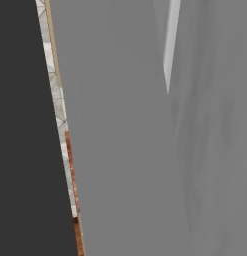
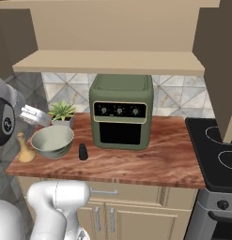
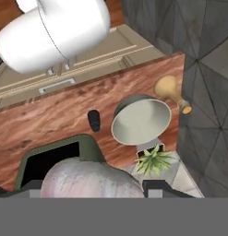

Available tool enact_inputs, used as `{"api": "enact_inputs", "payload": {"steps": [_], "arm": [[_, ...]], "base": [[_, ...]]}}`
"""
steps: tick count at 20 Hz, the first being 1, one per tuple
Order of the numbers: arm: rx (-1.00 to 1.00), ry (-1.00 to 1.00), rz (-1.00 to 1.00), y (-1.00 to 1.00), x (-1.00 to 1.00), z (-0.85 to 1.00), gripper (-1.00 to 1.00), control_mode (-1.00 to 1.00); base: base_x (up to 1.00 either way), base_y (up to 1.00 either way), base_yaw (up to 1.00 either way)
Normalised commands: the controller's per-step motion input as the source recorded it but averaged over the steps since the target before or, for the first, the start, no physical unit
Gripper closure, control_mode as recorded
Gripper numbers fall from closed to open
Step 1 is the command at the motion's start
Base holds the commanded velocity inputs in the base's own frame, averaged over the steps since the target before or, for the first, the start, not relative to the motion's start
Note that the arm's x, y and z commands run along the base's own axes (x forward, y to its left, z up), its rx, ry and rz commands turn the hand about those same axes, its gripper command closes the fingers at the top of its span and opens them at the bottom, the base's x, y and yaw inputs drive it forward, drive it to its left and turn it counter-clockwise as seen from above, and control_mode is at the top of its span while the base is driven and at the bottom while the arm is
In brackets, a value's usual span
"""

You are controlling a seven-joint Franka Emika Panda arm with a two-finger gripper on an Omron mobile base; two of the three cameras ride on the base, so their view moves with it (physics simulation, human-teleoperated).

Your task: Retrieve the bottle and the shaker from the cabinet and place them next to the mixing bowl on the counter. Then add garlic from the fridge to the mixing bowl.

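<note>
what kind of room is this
A rendered home kitchen, it seems: a wooden counter with cabinet doors below, a green toaster oven against a tiled wall, and a stove to its right. A mixing bowl sits on the counter too.

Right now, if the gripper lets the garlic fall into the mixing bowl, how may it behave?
The garlic looks rounded, so it would probably roll to the bottom of the mixing bowl. Its papery-looking skin suggests a light thing, unlikely to tip the wide bowl.
</note>
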Motion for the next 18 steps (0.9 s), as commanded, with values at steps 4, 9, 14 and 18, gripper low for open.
{"api": "enact_inputs", "payload": {"steps": [4,9,14,18], "arm": [[0.0,0.01,0.01,0.1,0.28,-0.6,1.0,-1.0],[0.0,-0.03,0.02,0.16,0.37,-0.56,1.0,-1.0],[0.03,-0.01,0.07,0.23,0.46,-0.26,1.0,-1.0],[0.0,0.03,0.09,0.35,0.54,-0.15,1.0,-1.0]], "base": [[0.0,0.0,0.0],[0.0,0.0,0.0],[0.0,0.0,0.0],[0.0,0.0,0.0]]}}
